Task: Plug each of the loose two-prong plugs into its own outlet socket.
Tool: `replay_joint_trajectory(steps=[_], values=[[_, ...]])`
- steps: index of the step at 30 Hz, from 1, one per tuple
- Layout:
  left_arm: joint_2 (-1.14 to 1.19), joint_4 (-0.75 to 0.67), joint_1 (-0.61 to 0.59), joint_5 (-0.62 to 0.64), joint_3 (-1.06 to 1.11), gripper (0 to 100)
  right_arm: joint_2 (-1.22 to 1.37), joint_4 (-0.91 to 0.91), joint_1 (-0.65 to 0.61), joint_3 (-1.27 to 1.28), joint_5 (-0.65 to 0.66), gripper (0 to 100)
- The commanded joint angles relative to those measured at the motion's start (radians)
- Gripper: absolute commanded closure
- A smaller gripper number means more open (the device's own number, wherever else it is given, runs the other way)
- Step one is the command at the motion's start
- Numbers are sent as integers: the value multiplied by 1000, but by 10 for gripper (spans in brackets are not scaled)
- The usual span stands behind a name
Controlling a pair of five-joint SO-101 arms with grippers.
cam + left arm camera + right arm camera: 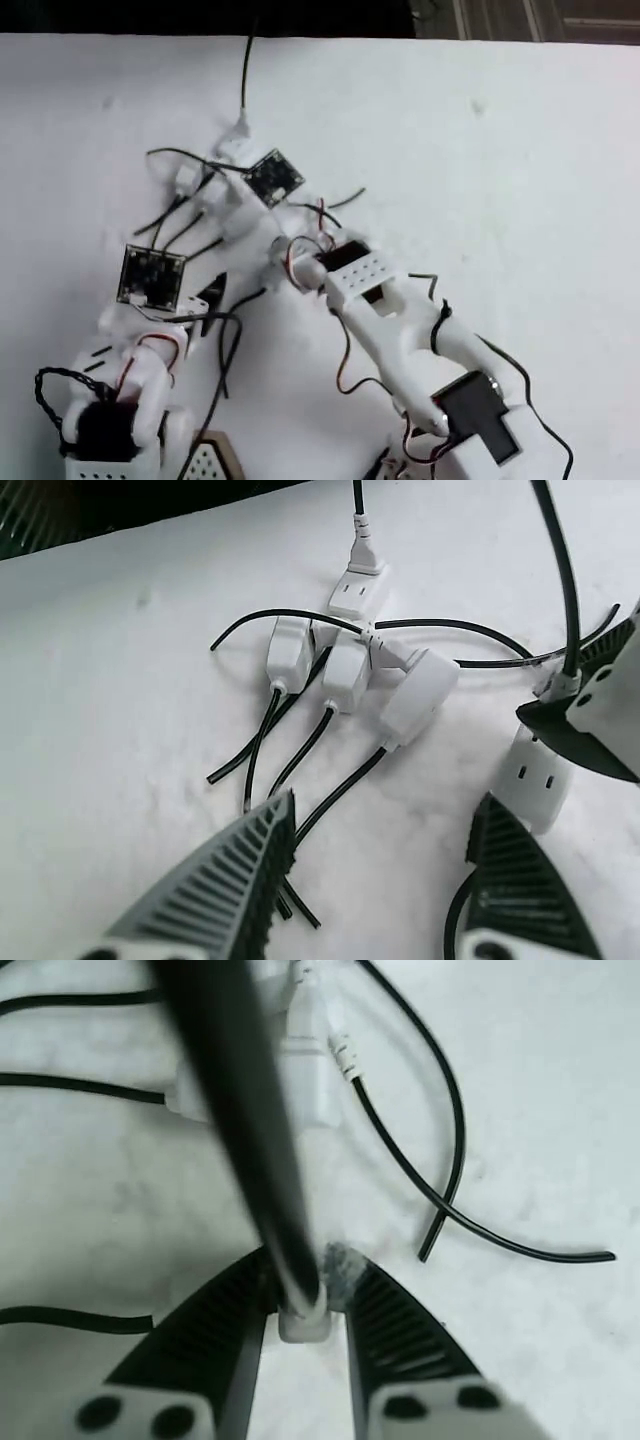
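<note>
Left gripper (pixel 388 810): jaws spread wide above the bench (pixel 120 730).
Two-prong plugs (pixel 345 670): three white, clustered on the bench, black cords trailing.
Outlet socket (pixel 535 780): white, two slots, near the plugs.
Right gripper (pixel 305 1260): jaws pinching a white plug at the socket.

Right wrist view: a blurred black cable (pixel 232 1110) is hiding part of the white plug cluster (pixel 303 1055); the right gripper (pixel 305 1260) is covering most of a white connector (pixel 300 1326). High view: an arm (pixel 400 335) is running off the edge, and the cluster is showing too small to distinguish.
</note>
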Motion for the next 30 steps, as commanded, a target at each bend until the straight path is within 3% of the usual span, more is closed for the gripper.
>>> replay_joint_trajectory(steps=[1,17,30], values=[[1,-26,-7,-9,-3,718,-12,35,-16,-3,9,981],[1,-21,-7,-9,-3,718,74,38,-2,0,31,981],[1,-21,-7,-9,-3,718,21,185,58,-2,61,981]])
